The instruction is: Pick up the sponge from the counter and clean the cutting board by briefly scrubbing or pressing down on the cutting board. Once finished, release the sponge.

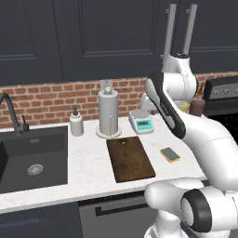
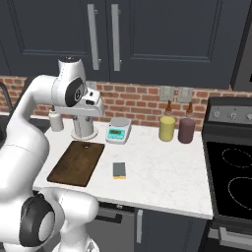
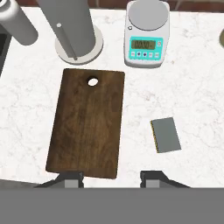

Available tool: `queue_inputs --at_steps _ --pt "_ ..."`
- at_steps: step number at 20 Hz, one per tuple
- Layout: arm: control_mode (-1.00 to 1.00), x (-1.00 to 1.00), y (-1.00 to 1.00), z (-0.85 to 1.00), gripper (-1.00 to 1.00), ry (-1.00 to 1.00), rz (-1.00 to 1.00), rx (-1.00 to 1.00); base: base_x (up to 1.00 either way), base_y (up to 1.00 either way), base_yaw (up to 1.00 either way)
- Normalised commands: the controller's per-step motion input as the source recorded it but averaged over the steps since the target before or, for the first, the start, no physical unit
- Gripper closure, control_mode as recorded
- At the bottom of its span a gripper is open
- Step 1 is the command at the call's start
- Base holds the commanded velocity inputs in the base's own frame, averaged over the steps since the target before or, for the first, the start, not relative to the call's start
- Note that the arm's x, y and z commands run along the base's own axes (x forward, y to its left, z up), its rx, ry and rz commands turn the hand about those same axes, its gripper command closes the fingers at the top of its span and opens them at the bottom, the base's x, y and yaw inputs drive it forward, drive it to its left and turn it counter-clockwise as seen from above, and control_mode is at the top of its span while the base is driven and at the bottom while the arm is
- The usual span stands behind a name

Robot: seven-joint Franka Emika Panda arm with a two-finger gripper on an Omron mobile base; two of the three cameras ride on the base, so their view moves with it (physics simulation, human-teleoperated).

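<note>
The gripper (image 3: 112, 177) hangs high above the white speckled marble-like counter (image 3: 192, 87) with its two dark fingertips spread apart and nothing between them. The small yellow sponge with a grey-green scrub top (image 3: 166, 134) lies flat on the counter just right of the dark brown wooden cutting board (image 3: 86, 122), not touching it.

Dark navy cabinets (image 2: 147, 39) with long grey handles (image 2: 92, 37) hang above a red brick backsplash (image 1: 51, 100). At far left a dark sink basin (image 1: 32, 160) is set under a black faucet (image 1: 11, 114). At right stands a black stove (image 2: 231, 177). Dark lower cabinet fronts (image 1: 37, 223) run below.
</note>
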Motion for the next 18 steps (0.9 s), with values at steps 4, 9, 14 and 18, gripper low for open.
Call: queue_inputs --at_steps 4,9,14,18 --pt "-1.0 -0.13 -0.14 0.0 -1.0 0.0 0.0 0.02 0.0 0.0 0.0" --pt "-1.0 -0.29 -0.43 -0.14 -1.0 0.0 0.0 0.03 0.0 0.0 0.0" --pt "-1.0 -0.24 -0.36 -0.31 -1.0 0.0 0.0 0.0 0.0 0.0 0.0" --pt "-1.0 -0.09 -0.36 -0.17 -1.0 0.0 0.01 -0.02 0.0 0.0 0.0"
